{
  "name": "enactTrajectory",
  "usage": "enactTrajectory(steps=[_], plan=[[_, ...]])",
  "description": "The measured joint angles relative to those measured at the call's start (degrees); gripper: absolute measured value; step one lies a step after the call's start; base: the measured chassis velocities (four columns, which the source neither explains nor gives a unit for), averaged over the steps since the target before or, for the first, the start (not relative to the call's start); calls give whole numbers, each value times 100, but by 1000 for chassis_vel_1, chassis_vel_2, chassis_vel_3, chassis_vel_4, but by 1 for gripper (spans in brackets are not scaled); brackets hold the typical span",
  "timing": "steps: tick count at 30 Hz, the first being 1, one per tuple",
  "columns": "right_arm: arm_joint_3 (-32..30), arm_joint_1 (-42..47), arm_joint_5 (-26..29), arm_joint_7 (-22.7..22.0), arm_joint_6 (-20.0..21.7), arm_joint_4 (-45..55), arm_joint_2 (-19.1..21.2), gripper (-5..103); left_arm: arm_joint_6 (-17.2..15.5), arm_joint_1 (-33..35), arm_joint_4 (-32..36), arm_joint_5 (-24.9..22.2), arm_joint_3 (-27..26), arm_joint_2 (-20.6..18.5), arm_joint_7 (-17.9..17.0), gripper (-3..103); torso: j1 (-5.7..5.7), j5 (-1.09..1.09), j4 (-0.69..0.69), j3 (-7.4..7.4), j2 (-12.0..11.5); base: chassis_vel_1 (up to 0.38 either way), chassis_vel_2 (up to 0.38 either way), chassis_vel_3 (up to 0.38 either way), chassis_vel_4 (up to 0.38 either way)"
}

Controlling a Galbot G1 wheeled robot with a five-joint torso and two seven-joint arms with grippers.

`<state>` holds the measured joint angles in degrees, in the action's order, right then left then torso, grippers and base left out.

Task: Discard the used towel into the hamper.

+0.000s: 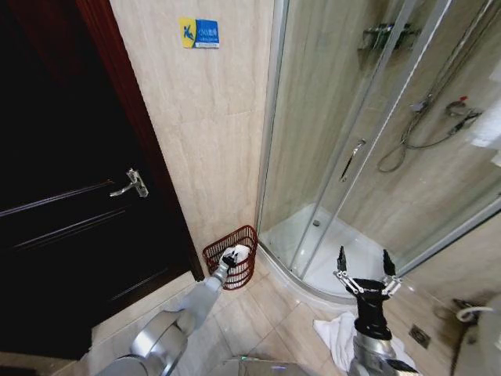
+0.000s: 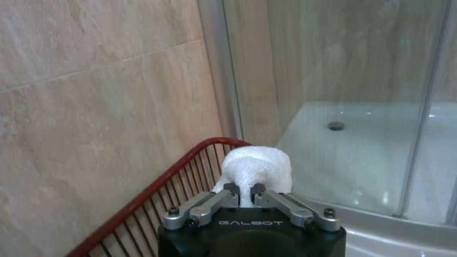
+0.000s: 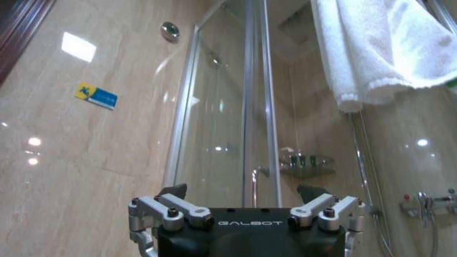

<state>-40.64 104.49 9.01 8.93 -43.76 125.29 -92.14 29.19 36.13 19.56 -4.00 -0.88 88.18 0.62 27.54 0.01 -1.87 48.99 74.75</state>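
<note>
A small white towel, bunched into a soft terry lump, is being gripped by the left hand, whose metal fingers are clenched on its lower fold. The towel is being held above the open mouth of the hamper, just inside the near rim, so that letting go would probably drop it straight in rather than onto the floor. The hamper, a straight-sided reddish-brown basket of thin upright wires flaring toward its rim, is being kept on the tiled floor in the corner where the glossy beige tiled wall is being met by the curved glass shower enclosure. The right hand is being held up and idle, well apart from the hamper at the shower's front edge, its fingers spread wide with nothing between them. Another white towel is lying crumpled on the floor beneath that arm.
</note>
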Motion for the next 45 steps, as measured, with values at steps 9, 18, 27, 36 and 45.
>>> enactTrajectory(steps=[9, 18, 27, 36, 45], plan=[[-40, -68, -164, 216, 70, 326, 0, 100, -177, 46, 1, 6, -195, 120, -36, 7, 0, 1, 0, 0, 0, 0, 0, 0, 0], [12, -216, -7, 451, 997, 1079, 0, 100, -288, 195, 102, 35, -259, 180, -169, 7, 0, -1, 0, 0, 0, -43, 44, 50, -55], [129, -264, 74, 591, 1265, 1352, 0, 100, -428, 299, 157, 74, -313, 141, -341, 7, -1, -2, 0, 0, -1, -30, 19, 23, -19], [220, -195, -172, 693, 1043, 1239, 0, 100, -331, 309, 124, 422, -317, 308, -266, 7, -1, -4, 0, 0, -1, 0, 0, 0, 0], [103, -94, -260, 676, 964, 1212, 0, 100, -138, 357, 277, 850, -166, 85, -57, 44, -1, 0, 0, 0, 0, 0, 0, 0, 0]])
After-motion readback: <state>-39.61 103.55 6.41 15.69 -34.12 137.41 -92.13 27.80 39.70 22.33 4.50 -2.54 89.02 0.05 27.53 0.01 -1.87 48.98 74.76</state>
